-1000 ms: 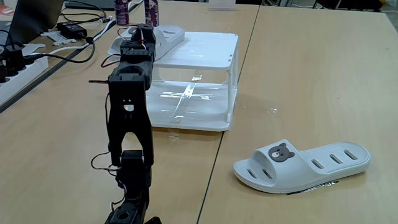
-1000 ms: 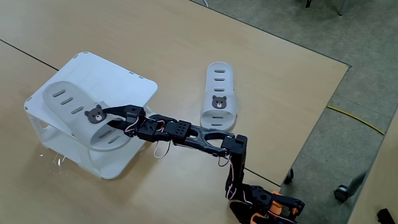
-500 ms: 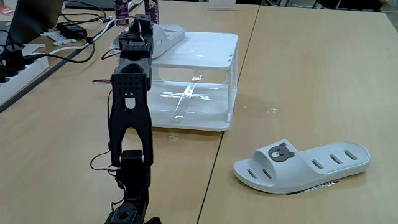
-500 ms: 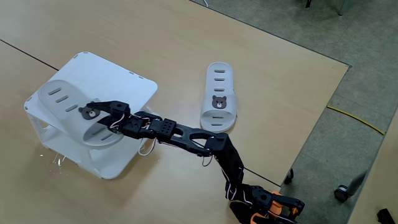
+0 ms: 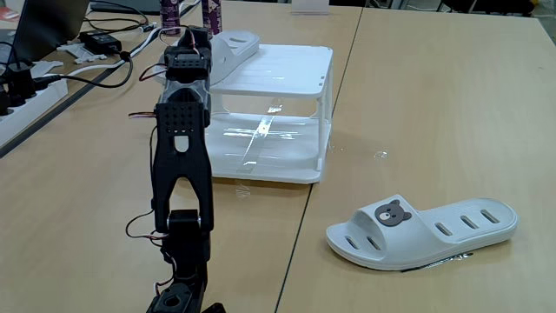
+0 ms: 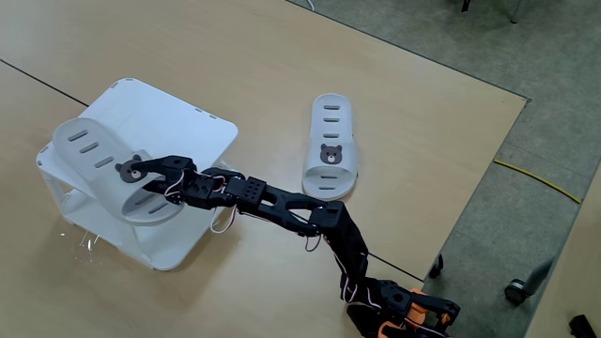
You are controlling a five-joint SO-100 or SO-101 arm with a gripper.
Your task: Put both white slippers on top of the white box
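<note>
Box: the white box (image 6: 202, 127) stands at the left of the high fixed view, on the wooden table (image 6: 282, 75).
Slipper on box: one white slipper (image 6: 94, 155) lies on the box's top, near its left edge.
Claw: the gripper (image 6: 141, 174) sits on this slipper's strap, fingers part open.
Arm: the black arm (image 6: 282, 207) is stretched out long and low from its base (image 6: 399, 310) at lower right.
Second slipper: the other slipper (image 6: 331, 145) lies flat on the table, right of the box and apart from it (image 5: 421, 230).
</note>
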